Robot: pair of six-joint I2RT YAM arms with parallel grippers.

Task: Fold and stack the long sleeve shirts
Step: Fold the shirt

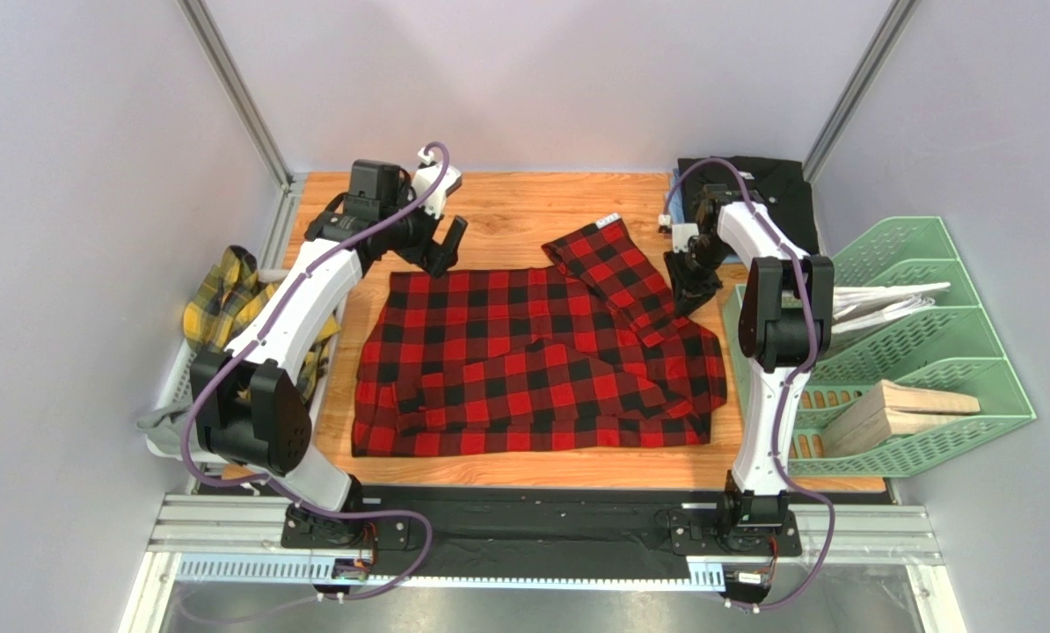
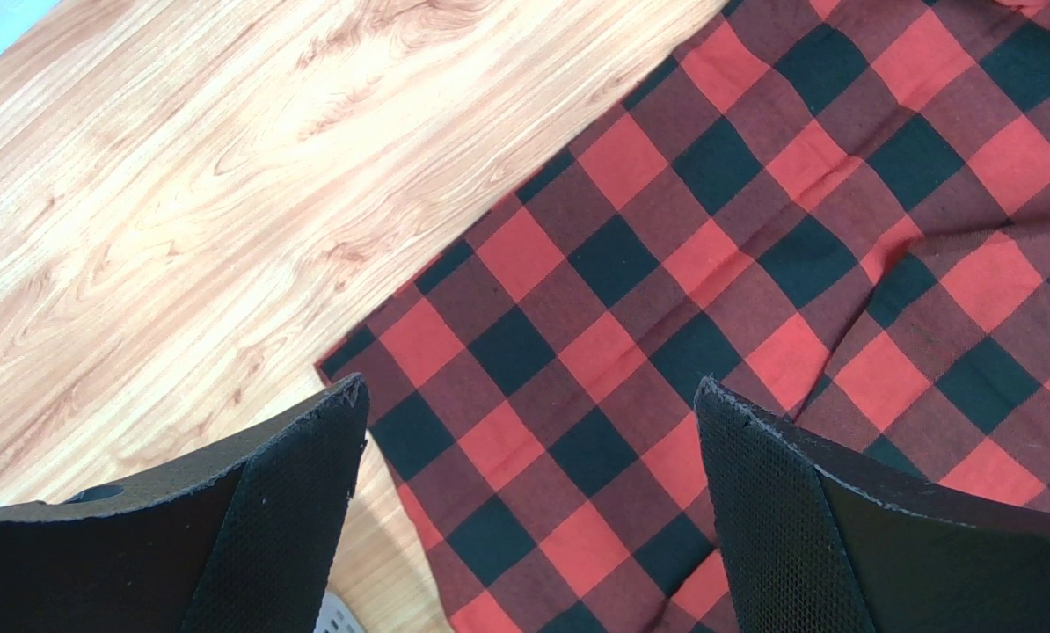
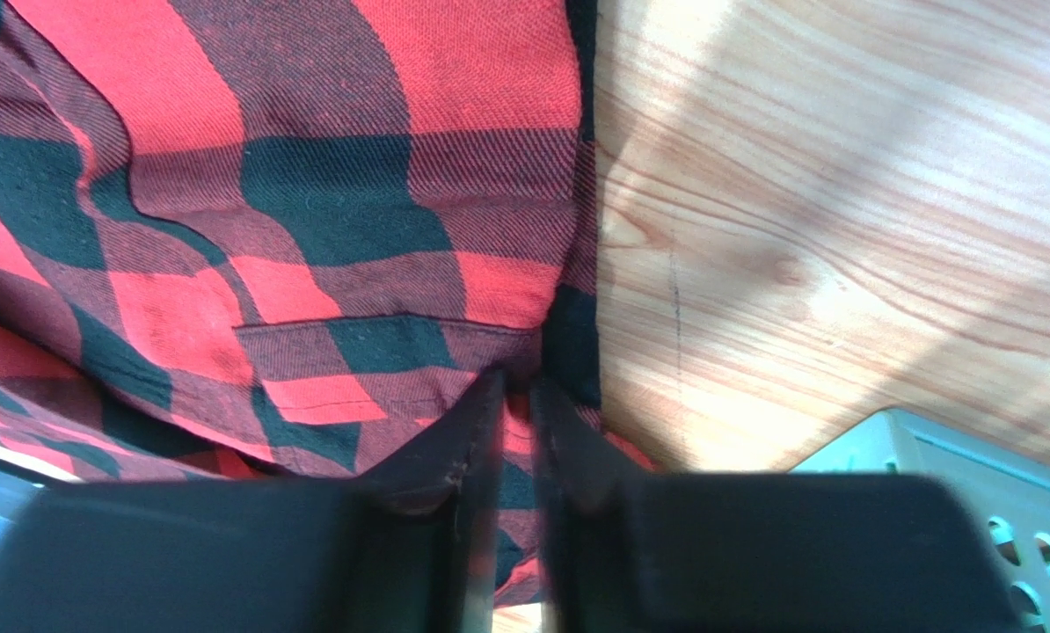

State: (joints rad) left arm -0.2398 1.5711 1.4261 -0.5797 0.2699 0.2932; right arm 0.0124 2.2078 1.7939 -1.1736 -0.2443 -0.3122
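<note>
Right end effector [image 3: 517,393] pinches the red-and-black check shirt [image 1: 517,363] to fold it over; left end effector [image 2: 530,406] hovers splayed, empty.

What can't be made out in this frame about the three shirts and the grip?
- Top view: the yellow plaid shirt is largely covered by the left arm; fold state unclear.
- Top view: the black shirt is partly behind the right arm and cable.
- Right wrist view: the right gripper pinches the red-and-black check shirt; its own fingers hide how deep the cloth sits.
</note>
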